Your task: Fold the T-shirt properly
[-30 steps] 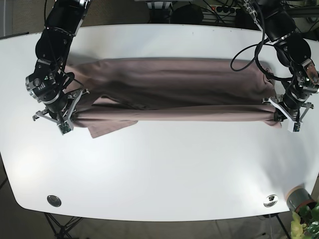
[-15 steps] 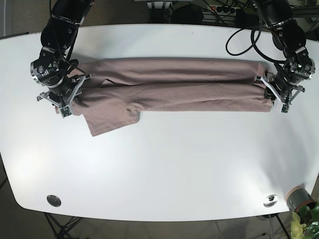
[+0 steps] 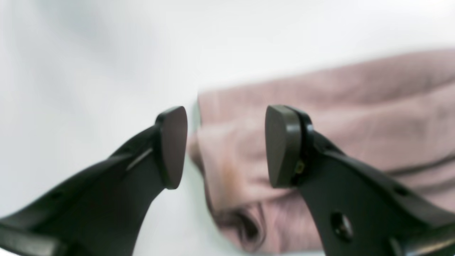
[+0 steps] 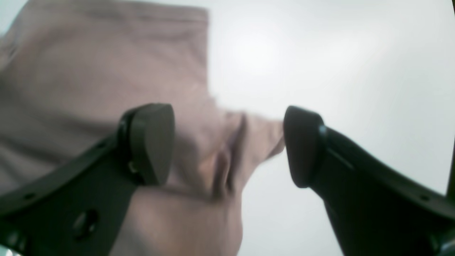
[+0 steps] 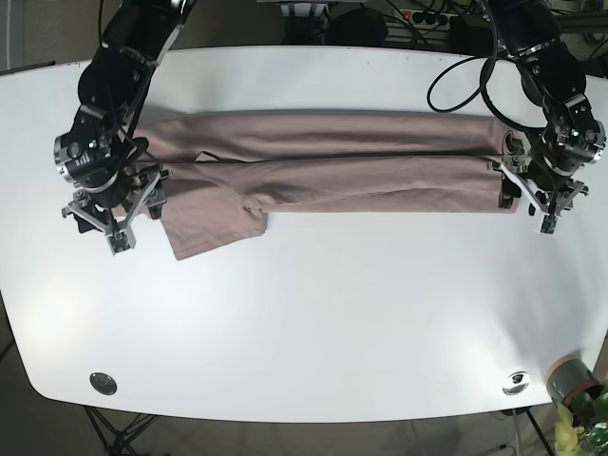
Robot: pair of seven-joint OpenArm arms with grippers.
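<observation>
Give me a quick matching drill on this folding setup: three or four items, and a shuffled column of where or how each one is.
Items:
1. left tool
2. right tool
3. T-shirt
4. sleeve flap

States:
A. folded into a long band across the table
B. open at the shirt's end on the base view's right
C. sticks out toward the near edge
D. open at the shirt's end on the base view's left

Pairs: 1-D, 2-B, 3-A, 4-C
</observation>
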